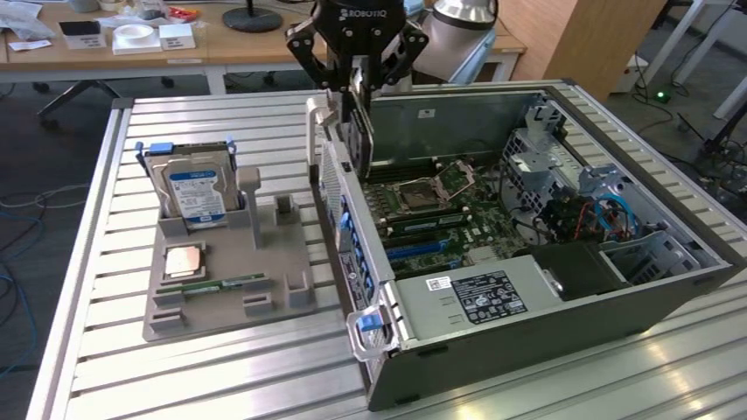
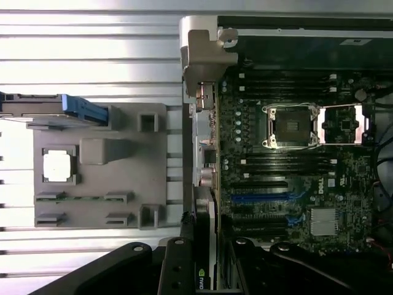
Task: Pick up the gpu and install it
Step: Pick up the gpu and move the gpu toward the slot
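Observation:
The gpu (image 1: 359, 140) hangs on edge from my gripper (image 1: 356, 87), which is shut on its upper part. It hovers above the rear wall of the open computer case (image 1: 526, 350), at the edge of the motherboard (image 1: 443, 210). In the wrist view the gpu (image 2: 206, 233) appears edge-on between my gripper (image 2: 206, 270) fingers, its silver bracket toward the case wall. The blue expansion slots (image 2: 264, 198) lie just beside the card on the motherboard (image 2: 288, 141).
A grey parts holder (image 1: 222, 306) sits on the slatted metal table toward the exterior view's left of the case. It carries a hard drive (image 1: 196, 192) standing upright, a processor chip (image 1: 185, 261) and a memory stick (image 1: 222, 284). Desks with clutter stand behind the table.

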Tool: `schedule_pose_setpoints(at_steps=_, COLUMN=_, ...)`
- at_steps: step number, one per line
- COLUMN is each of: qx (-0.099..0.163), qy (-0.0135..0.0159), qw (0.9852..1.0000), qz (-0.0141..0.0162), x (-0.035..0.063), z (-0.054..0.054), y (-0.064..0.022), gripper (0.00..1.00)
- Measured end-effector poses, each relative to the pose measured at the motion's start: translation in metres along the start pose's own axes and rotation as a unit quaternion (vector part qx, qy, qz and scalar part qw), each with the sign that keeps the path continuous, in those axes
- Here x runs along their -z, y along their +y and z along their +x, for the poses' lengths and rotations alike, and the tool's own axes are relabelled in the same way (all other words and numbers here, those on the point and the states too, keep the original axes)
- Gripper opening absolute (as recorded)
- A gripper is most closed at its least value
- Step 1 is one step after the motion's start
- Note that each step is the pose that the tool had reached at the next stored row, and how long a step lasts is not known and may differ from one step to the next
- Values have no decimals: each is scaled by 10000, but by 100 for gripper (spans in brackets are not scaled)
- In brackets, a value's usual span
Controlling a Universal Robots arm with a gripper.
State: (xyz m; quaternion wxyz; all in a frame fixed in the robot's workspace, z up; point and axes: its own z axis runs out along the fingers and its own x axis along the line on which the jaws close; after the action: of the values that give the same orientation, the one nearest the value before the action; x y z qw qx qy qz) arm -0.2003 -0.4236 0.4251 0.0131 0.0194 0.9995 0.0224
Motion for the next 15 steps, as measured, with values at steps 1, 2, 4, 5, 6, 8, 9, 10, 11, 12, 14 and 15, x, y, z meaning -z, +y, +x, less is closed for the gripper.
schedule_pose_setpoints(at_steps=1, qx=0, qy=0, qw=10000, qz=1, x=-1, z=-50, y=5, gripper=27)
schedule_pose_setpoints(at_steps=2, qx=0, qy=0, qw=10000, qz=0, x=-3, z=-83, y=8, gripper=27)
schedule_pose_setpoints(at_steps=4, qx=1, qy=0, qw=10000, qz=0, x=-5, z=-148, y=14, gripper=27)
schedule_pose_setpoints(at_steps=5, qx=0, qy=0, qw=10000, qz=0, x=-6, z=-180, y=18, gripper=27)
schedule_pose_setpoints(at_steps=6, qx=0, qy=0, qw=10000, qz=0, x=-7, z=-214, y=21, gripper=27)
schedule_pose_setpoints(at_steps=8, qx=1, qy=0, qw=10000, qz=0, x=-10, z=-338, y=34, gripper=27)
schedule_pose_setpoints(at_steps=9, qx=0, qy=0, qw=10000, qz=0, x=-13, z=-428, y=44, gripper=27)
schedule_pose_setpoints(at_steps=10, qx=0, qy=0, qw=10000, qz=0, x=-14, z=-464, y=48, gripper=27)
schedule_pose_setpoints(at_steps=11, qx=0, qy=0, qw=10000, qz=0, x=-15, z=-498, y=51, gripper=27)
schedule_pose_setpoints(at_steps=12, qx=1, qy=0, qw=10000, qz=0, x=-16, z=-533, y=55, gripper=27)
schedule_pose_setpoints(at_steps=14, qx=0, qy=0, qw=10000, qz=0, x=-18, z=-602, y=64, gripper=27)
schedule_pose_setpoints(at_steps=15, qx=0, qy=0, qw=10000, qz=0, x=-20, z=-639, y=68, gripper=27)
